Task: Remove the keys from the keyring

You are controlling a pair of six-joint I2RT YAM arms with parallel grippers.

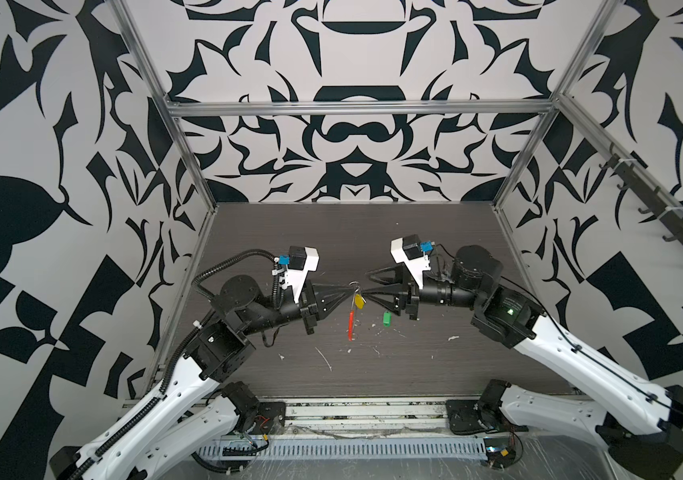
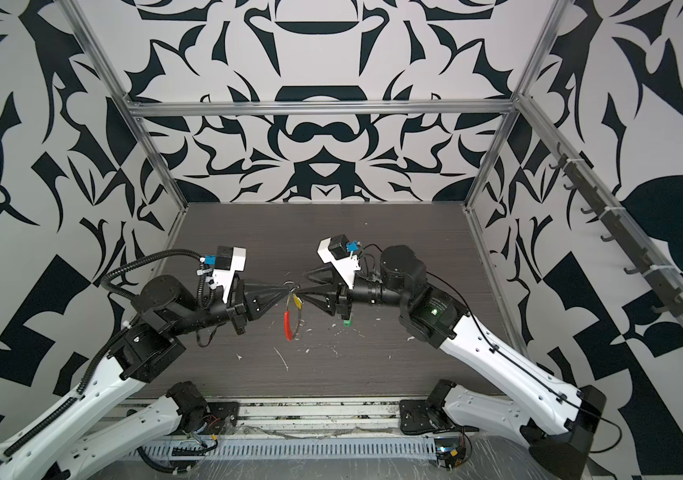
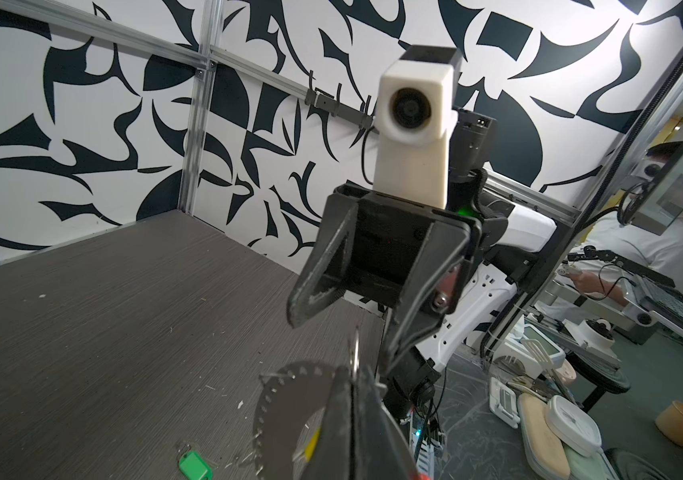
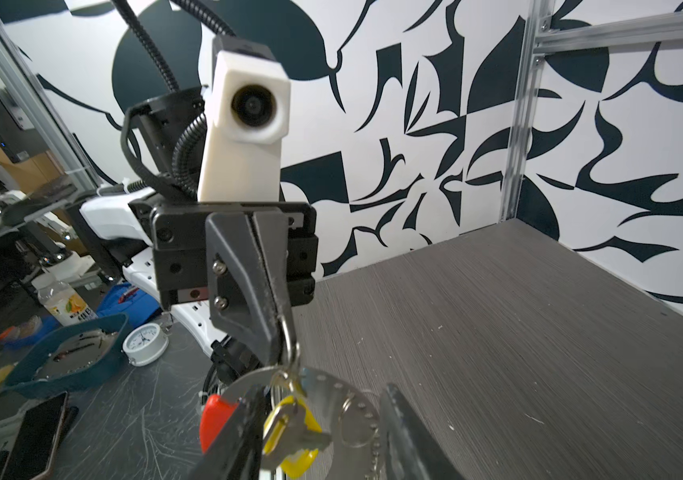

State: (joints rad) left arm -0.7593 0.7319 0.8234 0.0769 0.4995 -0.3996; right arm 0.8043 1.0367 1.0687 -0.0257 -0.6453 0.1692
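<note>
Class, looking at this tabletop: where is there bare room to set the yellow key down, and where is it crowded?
Crowded: the middle, where left gripper and right gripper meet at the keyring, green key lying close by. Bare: the far table between them and the back wall; the near strip before the front rail, with only pale scraps.

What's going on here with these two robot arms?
The left gripper is shut on the keyring, holding it above the table. The yellow key hangs from it. The right gripper faces it, jaws open, close to the ring. The green key is already off, lying on the table.
</note>
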